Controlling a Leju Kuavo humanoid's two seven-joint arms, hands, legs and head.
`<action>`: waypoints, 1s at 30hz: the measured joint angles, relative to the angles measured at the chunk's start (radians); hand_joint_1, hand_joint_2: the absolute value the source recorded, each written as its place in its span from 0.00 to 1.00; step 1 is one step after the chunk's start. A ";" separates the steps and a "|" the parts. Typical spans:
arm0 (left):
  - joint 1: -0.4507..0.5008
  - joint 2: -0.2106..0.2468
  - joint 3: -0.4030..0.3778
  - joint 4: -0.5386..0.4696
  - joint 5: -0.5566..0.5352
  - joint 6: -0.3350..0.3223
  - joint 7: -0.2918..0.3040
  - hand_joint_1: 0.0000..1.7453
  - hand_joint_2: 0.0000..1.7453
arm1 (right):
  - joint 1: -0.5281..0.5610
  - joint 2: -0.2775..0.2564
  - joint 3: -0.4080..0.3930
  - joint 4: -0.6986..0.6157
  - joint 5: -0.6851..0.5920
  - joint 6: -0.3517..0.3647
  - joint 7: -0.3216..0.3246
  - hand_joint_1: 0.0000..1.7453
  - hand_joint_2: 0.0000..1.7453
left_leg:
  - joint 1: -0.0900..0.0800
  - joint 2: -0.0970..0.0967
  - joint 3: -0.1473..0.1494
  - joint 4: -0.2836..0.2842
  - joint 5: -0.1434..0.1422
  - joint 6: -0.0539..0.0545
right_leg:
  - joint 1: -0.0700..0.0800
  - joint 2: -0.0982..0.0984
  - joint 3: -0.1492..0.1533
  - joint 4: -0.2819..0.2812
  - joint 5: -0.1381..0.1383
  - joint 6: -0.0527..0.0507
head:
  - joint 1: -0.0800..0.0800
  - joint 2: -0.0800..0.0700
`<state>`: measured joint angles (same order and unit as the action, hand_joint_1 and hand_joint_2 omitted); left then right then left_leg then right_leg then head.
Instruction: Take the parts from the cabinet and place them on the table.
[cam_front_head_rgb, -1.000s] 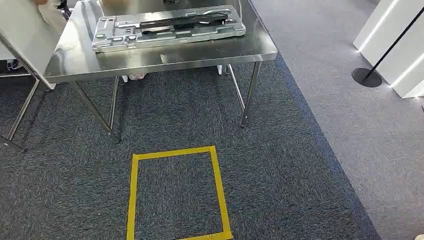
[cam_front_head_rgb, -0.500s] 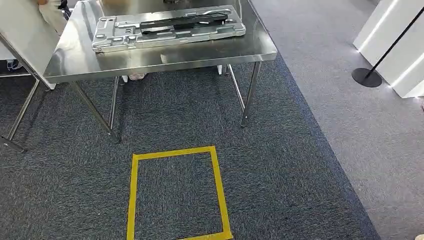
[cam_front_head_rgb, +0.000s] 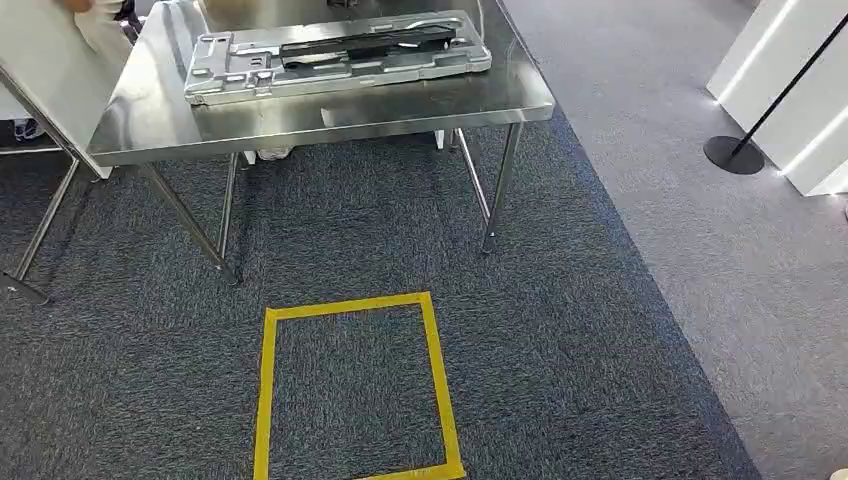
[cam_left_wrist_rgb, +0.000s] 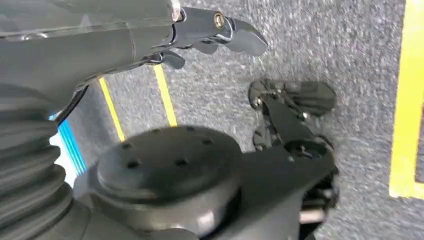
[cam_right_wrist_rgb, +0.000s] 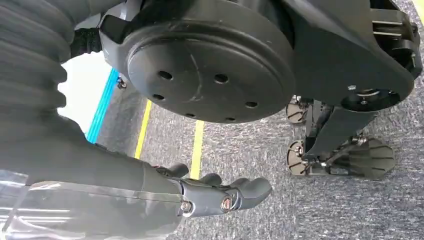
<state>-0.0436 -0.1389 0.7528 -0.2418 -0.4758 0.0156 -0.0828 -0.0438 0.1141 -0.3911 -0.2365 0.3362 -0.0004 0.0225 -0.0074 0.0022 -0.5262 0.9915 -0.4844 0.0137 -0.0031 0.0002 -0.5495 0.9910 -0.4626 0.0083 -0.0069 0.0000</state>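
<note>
1. Left hand hangs over the carpet, fingers loosely extended, holding nothing.
2. Grey metal part lies flat on the steel table, well beyond the yellow tape square.
3. Right hand hangs likewise, fingers slightly curled and apart, empty.

You are looking at an industrial test or demonstration floor; a stainless steel table on thin legs carries a pressed metal part; grey carpet bears a yellow tape square; a stanchion base stands before white panels.
</note>
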 joint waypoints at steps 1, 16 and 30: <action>0.007 0.004 -0.024 -0.005 0.016 0.000 0.003 0.00 1.00 | 0.005 -0.002 0.012 -0.004 -0.012 0.000 -0.002 0.00 1.00 | 0.000 0.000 0.000 0.000 0.000 0.000 | 0.000 0.000 0.000 0.000 0.000 0.000 | 0.000 0.000; 0.107 0.074 -0.419 -0.076 0.283 -0.005 0.046 0.00 1.00 | 0.083 -0.042 0.213 -0.079 -0.201 0.002 -0.014 0.00 1.00 | 0.000 0.000 0.000 0.000 0.000 0.000 | 0.000 0.000 0.000 0.000 0.000 0.000 | 0.000 0.000; 0.175 0.120 -0.693 -0.122 0.474 -0.008 0.078 0.00 1.00 | 0.140 -0.081 0.351 -0.138 -0.333 0.002 -0.023 0.00 1.00 | 0.000 0.000 -0.001 0.000 0.000 0.000 | 0.000 0.000 -0.001 0.000 0.000 0.000 | 0.000 0.000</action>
<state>0.1309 -0.0187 0.0599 -0.3639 -0.0015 0.0073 -0.0046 0.0963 0.0336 -0.0401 -0.3746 0.0027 0.0019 -0.0008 -0.0076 0.0025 -0.5267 0.9914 -0.4848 0.0138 -0.0031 0.0002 -0.5500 0.9905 -0.4630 0.0083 -0.0069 0.0000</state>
